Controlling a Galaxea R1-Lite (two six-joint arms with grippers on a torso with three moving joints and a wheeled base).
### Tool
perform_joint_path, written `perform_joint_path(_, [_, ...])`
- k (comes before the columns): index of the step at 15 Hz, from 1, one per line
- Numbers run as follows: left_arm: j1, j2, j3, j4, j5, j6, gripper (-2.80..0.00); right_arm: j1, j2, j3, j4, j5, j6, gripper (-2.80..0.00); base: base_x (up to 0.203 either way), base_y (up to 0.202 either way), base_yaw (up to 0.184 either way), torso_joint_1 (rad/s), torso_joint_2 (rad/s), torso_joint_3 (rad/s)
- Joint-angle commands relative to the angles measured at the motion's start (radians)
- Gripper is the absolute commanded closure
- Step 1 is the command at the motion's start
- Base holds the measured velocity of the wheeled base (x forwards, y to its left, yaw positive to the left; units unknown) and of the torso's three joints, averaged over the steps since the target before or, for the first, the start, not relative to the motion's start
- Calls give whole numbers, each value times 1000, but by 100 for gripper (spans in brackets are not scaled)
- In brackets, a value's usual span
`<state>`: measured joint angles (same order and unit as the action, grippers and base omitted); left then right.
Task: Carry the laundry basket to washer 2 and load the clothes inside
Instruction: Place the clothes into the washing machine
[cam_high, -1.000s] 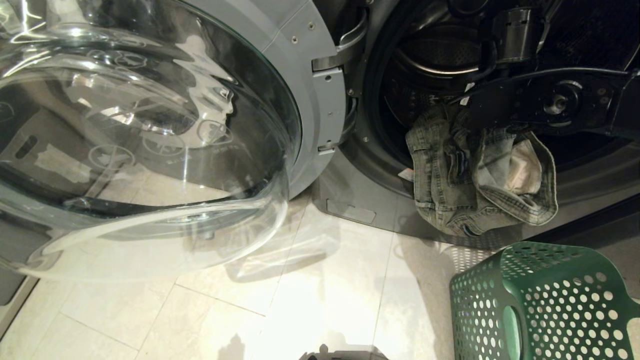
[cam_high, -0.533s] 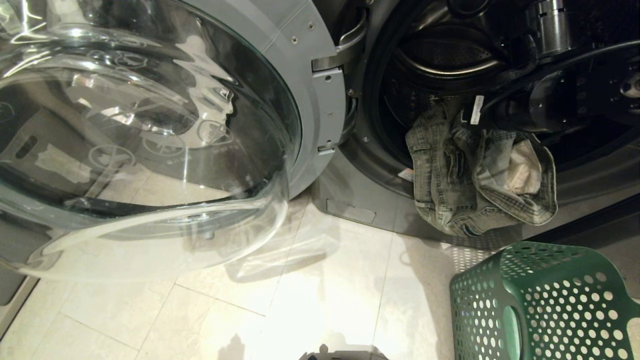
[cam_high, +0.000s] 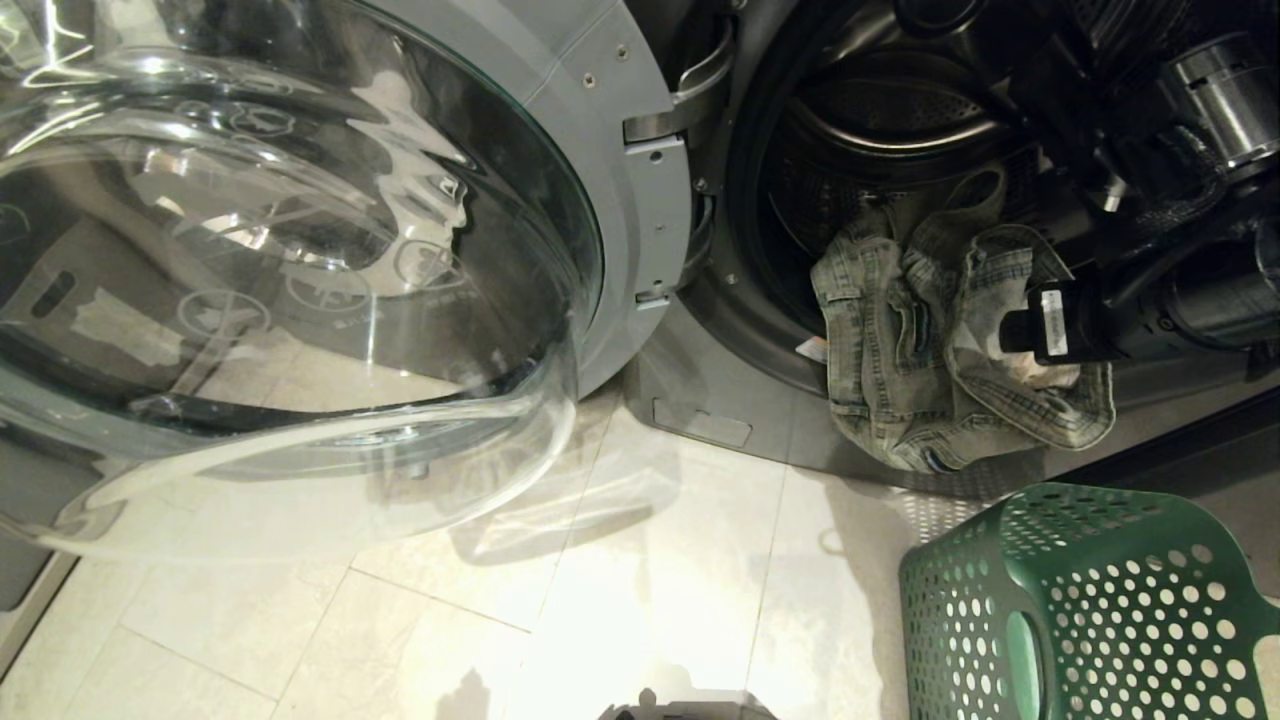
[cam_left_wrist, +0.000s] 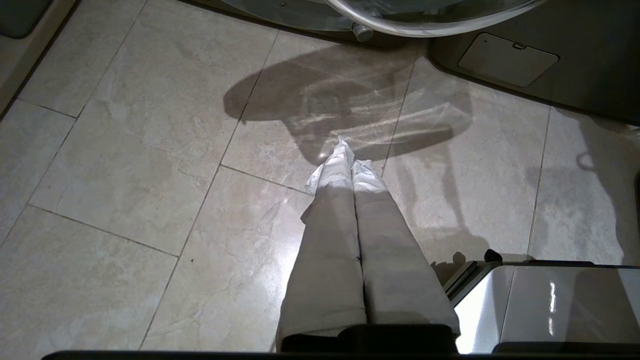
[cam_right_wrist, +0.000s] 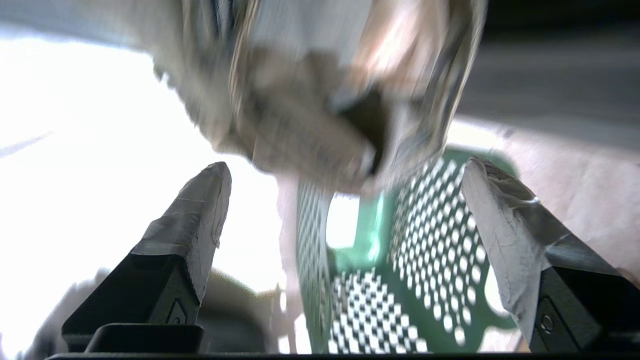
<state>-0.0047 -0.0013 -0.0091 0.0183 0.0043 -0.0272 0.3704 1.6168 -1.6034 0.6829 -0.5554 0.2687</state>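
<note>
Clothes (cam_right_wrist: 320, 100) beyond the spread right claw (cam_right_wrist: 345, 185) — untouched.

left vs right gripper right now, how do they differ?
The left gripper is shut, its fingers pressed together; the right gripper is open, fingers wide apart. Left points at bare floor tiles with nothing near it; right is at the washer mouth beside the clothes, which hang half out over the rim, with the basket showing beyond it. Both hold nothing.

Glare whitens the floor tiles (cam_high: 620, 640); the drum (cam_high: 880, 110) is dim, right wrist view blurred.
</note>
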Motion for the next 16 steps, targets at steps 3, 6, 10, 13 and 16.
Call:
perform_joint_path(3, [0, 0, 0, 0, 0, 0, 0, 33, -61, 112, 22, 94, -57, -280, 0, 0, 0, 0, 0, 0])
perform_joint_path(6, [0, 0, 0, 0, 0, 0, 0, 51, -27, 170, 18, 180, -99, -280, 0, 0, 0, 0, 0, 0])
perform_joint_path(10, [0, 0, 0, 0, 0, 0, 0, 42, 87, 142, -32, 163, -116, -280, 0, 0, 0, 0, 0, 0])
perform_joint_path(13, [0, 0, 0, 0, 0, 0, 0, 24, 154, 109, -142, 23, -180, -280, 0, 0, 0, 0, 0, 0])
perform_joint_path(16, [0, 0, 0, 0, 0, 0, 0, 15, 181, 100, -213, -59, -259, -280, 0, 0, 0, 0, 0, 0])
